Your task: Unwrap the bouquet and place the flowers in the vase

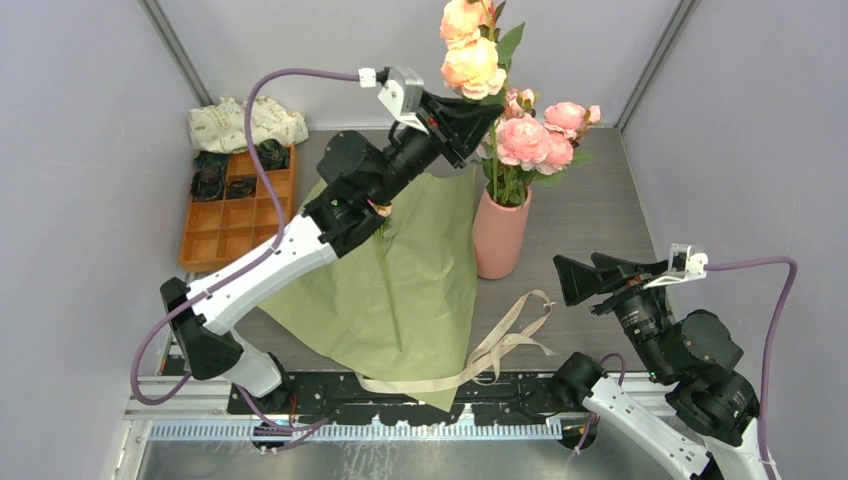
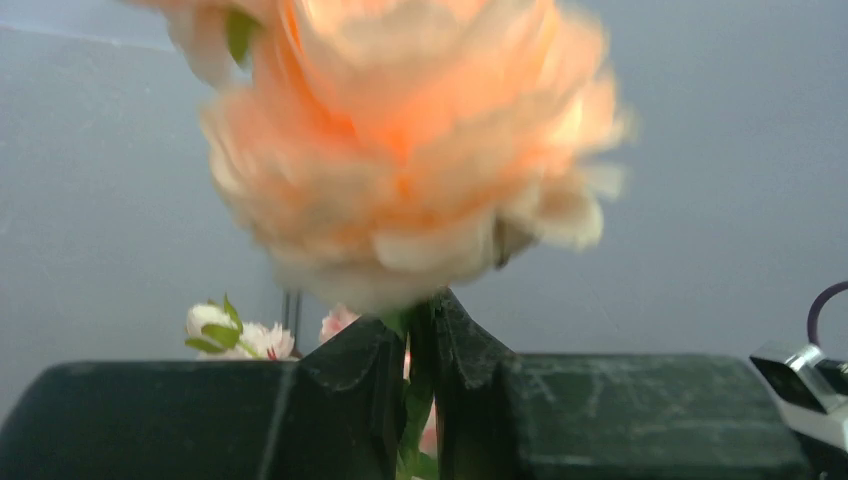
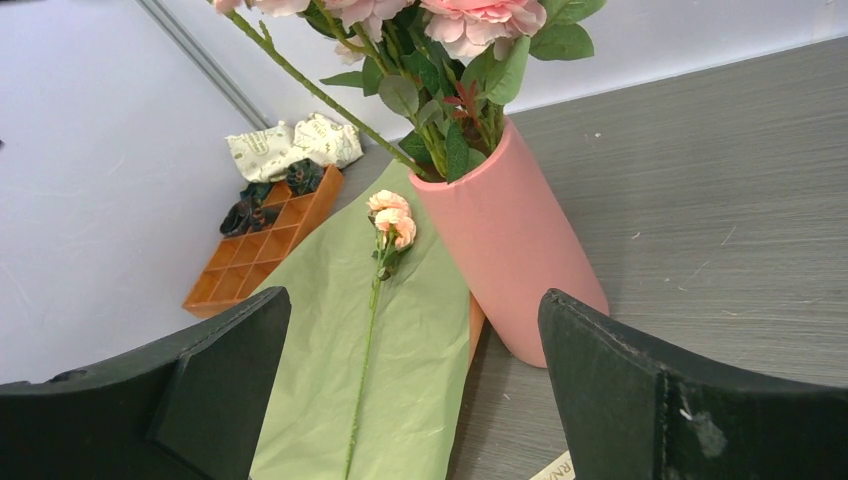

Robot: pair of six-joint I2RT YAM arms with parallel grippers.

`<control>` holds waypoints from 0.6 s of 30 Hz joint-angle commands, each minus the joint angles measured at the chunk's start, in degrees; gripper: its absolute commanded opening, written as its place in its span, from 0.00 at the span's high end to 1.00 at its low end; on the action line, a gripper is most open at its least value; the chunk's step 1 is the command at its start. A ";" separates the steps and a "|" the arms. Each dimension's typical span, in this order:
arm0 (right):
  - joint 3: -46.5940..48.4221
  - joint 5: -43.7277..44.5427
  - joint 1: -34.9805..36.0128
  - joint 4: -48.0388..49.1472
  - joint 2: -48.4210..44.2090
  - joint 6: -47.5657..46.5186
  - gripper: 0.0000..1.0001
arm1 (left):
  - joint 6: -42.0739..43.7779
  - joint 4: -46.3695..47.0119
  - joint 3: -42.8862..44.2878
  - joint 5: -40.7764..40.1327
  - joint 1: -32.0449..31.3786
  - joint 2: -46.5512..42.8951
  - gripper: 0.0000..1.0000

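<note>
Peach blooms point(image 1: 470, 55) hang over the vase point(image 1: 500, 235), their stem clamped in your left pincer point(image 1: 485, 112) — lower it in, then let go — while your right pincer point(image 3: 412, 330) stands wide open, empty.

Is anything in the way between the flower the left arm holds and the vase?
Only the pink blooms already in the vase crowd its mouth; nothing else visible blocks the held flower.

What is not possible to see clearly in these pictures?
- Left wrist view: the peach bloom is blurred, too near the lens.
- Top view: the left arm mostly covers the head of the loose flower on the green paper.
- Right wrist view: the top edge cuts off the blooms in the vase.
</note>
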 commanded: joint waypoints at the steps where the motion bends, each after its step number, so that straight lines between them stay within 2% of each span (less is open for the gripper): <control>1: 0.92 0.60 -0.11 1.76 -0.43 -0.38 0.00 | -2.12 8.10 -5.91 -1.42 -0.10 -3.10 0.83; 9: 0.71 0.60 -0.12 1.73 -0.56 -0.33 0.01 | -4.51 13.44 -17.11 -5.31 -0.06 -4.56 0.83; 18: 0.21 0.31 -0.18 2.16 -0.45 -0.07 0.00 | -5.34 13.86 -20.62 -7.34 -0.09 -1.68 0.83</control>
